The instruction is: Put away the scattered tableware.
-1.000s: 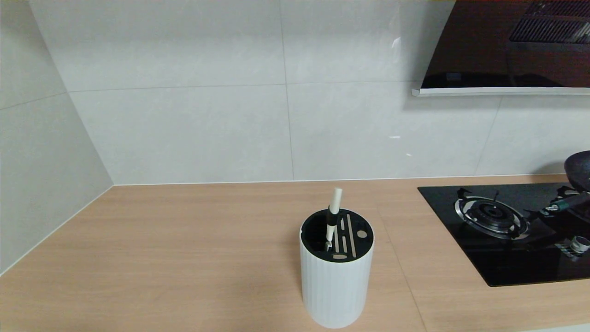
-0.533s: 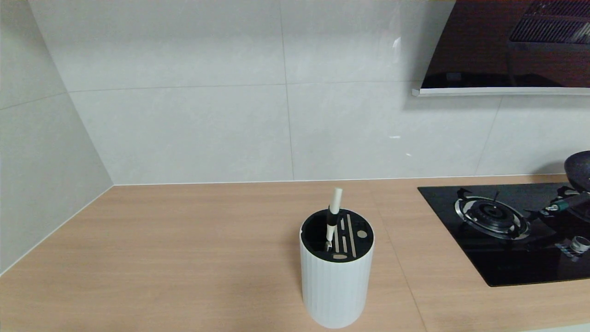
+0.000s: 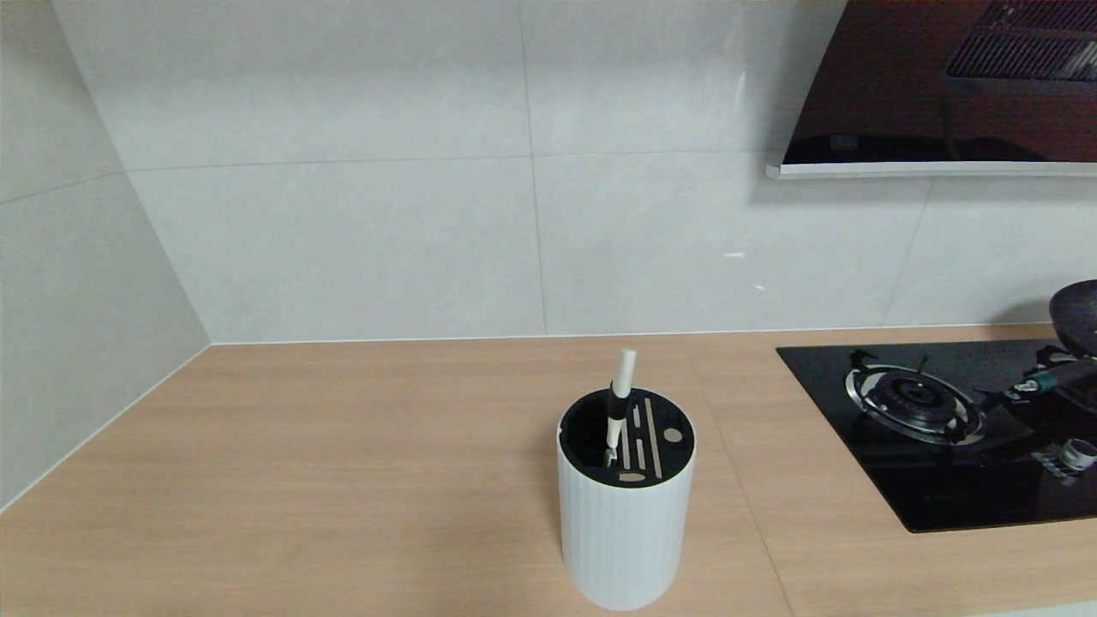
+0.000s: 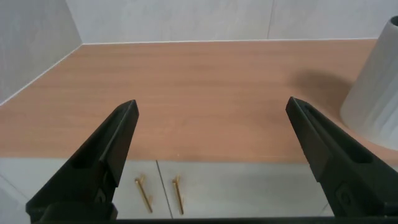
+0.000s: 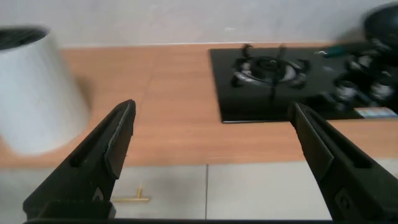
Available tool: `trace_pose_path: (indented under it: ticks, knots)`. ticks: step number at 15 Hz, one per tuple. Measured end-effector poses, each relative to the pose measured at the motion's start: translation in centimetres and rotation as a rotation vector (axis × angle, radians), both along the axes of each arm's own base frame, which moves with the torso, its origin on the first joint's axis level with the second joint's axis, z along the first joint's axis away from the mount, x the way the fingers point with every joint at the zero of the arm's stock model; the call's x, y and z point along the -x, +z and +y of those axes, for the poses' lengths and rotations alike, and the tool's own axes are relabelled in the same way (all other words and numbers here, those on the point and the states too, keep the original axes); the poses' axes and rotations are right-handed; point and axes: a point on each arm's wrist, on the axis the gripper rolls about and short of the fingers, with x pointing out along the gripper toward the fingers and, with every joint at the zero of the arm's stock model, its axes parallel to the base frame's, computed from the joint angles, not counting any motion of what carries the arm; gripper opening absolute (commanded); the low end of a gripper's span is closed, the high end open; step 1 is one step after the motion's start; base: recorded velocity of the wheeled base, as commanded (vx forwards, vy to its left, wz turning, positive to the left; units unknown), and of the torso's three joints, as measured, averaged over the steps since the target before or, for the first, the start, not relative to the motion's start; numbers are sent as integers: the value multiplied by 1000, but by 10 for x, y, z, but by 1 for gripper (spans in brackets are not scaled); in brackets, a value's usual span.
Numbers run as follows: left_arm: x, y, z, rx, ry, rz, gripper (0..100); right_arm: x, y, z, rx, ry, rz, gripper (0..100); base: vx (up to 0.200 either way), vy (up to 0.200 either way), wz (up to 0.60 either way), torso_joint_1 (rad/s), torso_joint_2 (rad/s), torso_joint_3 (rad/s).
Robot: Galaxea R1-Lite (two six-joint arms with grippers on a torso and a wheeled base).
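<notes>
The left claw (image 4: 211, 107) is wide open with nothing in it. It hangs by the near edge of the light brown wooden counter (image 3: 343, 480), to the left of the tall white ribbed round holder with a black slotted top (image 3: 626, 531). The right claw (image 5: 212, 111) is wide open too and grips nothing. It hangs by the near edge between the holder and the flat black glass stove (image 3: 943, 463). The holder stands upright near the front of the counter, left of the stove. A thin tool with a white handle (image 3: 626, 370) stands in the big open hole on the holder's left side. It leans a little to the right and pokes up above the rim. A round silver burner ring (image 3: 913, 401) sits on the stove, with a dark pan (image 3: 1078, 313) at the far right. Two small gold handles (image 4: 144, 193) show on the pale cupboard doors below the counter.
</notes>
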Motion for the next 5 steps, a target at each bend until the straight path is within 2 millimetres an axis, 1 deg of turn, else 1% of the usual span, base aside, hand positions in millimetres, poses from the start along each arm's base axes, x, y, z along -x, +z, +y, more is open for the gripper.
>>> trace_pose_path:
  ticks: [5]
  knots:
    - [0, 0, 0, 19, 1, -2, 100, 0, 0, 0, -4, 14, -3, 100, 0, 0, 0, 0, 0, 0]
